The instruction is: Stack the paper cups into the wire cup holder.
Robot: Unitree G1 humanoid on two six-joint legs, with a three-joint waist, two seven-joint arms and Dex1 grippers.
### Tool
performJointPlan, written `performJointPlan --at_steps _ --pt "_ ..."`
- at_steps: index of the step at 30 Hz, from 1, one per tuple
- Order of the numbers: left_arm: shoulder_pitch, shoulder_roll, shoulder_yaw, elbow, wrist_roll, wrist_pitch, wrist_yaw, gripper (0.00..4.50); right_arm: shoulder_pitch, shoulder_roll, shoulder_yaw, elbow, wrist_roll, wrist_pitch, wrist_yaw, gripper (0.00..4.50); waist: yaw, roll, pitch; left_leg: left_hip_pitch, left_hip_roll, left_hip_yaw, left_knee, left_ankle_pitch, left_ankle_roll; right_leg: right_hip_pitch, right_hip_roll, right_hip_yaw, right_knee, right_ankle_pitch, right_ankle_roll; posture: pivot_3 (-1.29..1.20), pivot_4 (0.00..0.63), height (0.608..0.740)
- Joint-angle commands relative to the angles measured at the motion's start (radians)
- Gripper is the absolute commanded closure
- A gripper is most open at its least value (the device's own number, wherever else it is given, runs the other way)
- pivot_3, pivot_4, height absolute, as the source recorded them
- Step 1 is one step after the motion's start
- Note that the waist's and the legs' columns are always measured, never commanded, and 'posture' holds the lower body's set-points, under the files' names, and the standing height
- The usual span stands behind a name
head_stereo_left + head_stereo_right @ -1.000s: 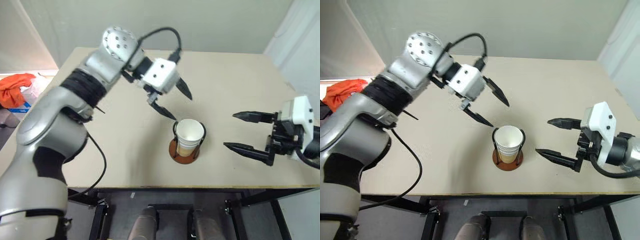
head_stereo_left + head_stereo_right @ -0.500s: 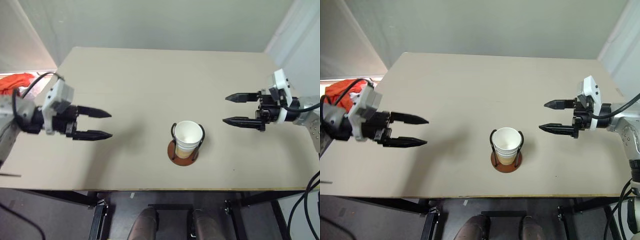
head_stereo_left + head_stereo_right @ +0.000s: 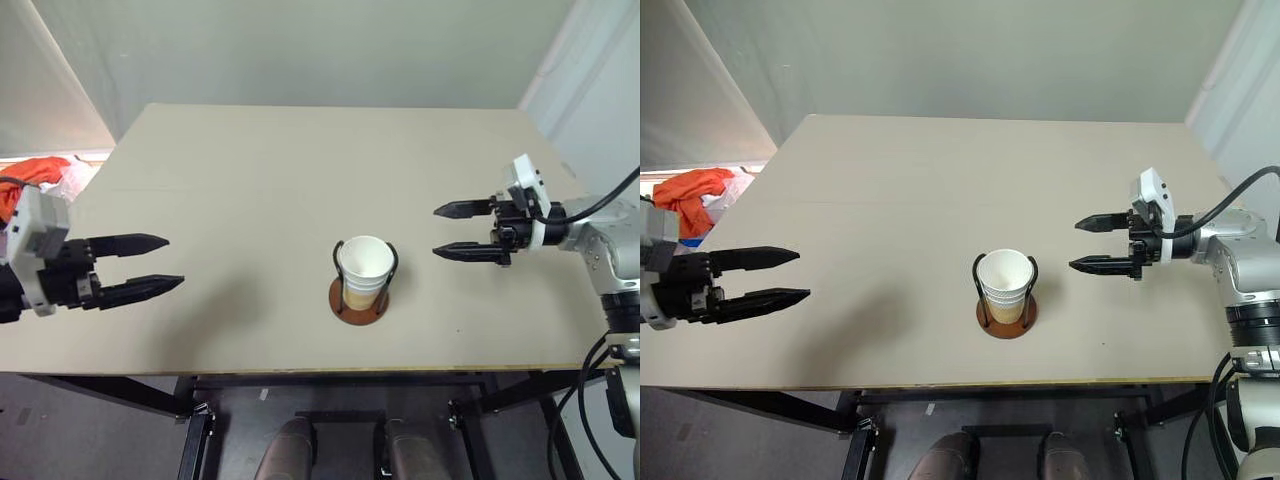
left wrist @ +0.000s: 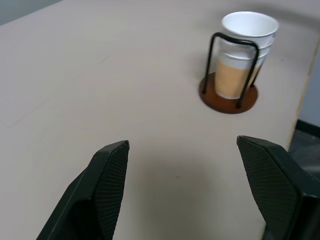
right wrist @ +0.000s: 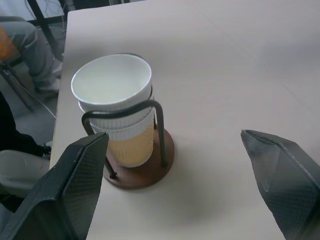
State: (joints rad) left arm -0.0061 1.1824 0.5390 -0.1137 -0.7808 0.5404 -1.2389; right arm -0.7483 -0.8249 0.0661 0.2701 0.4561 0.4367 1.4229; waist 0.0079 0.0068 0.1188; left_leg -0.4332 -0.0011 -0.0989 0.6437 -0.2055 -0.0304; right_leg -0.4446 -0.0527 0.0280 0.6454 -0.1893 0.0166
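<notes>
The paper cups (image 3: 364, 268) sit nested one inside another in the wire cup holder (image 3: 358, 303), near the middle of the table's front half. Its black wire loops (image 5: 158, 122) rise around the stack from a reddish-brown disc base (image 4: 228, 99). My left gripper (image 3: 160, 262) hovers open and empty at the table's left edge, fingers pointing right toward the holder. Right of the holder, my right gripper (image 3: 442, 231) is open and empty, its fingers pointing left at the cups from a short distance.
The beige table (image 3: 300, 170) carries the holder alone. An orange cloth (image 3: 700, 190) lies past the table's left edge. A white curtain (image 3: 590, 90) hangs at the back right. A person's legs (image 5: 20, 45) appear beyond the table in the right wrist view.
My left arm has swung from just above the cups out to the table's left edge and turned level. My right gripper has moved farther back on the table, toward the holder's right side.
</notes>
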Motion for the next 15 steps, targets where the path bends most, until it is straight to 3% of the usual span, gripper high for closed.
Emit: performJointPlan --at_steps 1,15 --pt "-0.028 -0.003 0.021 -0.032 0.003 0.018 0.012 0.74 -0.025 -0.004 -0.027 -0.017 -0.003 -0.003 0.003 0.00 -0.002 0.000 0.000 0.000 0.000 0.000 -0.001 0.000 -0.001 0.000 0.000 0.000 0.000 0.001 -0.001 0.00 0.150 0.740" --pt "-0.071 -0.027 -0.001 -0.073 0.006 0.070 0.023 0.74 -0.010 -0.009 -0.041 -0.049 -0.003 0.021 -0.007 0.00 -0.003 0.000 0.000 -0.002 0.001 0.000 -0.010 0.006 0.005 -0.005 0.000 -0.001 -0.002 0.001 -0.001 0.00 0.150 0.740"
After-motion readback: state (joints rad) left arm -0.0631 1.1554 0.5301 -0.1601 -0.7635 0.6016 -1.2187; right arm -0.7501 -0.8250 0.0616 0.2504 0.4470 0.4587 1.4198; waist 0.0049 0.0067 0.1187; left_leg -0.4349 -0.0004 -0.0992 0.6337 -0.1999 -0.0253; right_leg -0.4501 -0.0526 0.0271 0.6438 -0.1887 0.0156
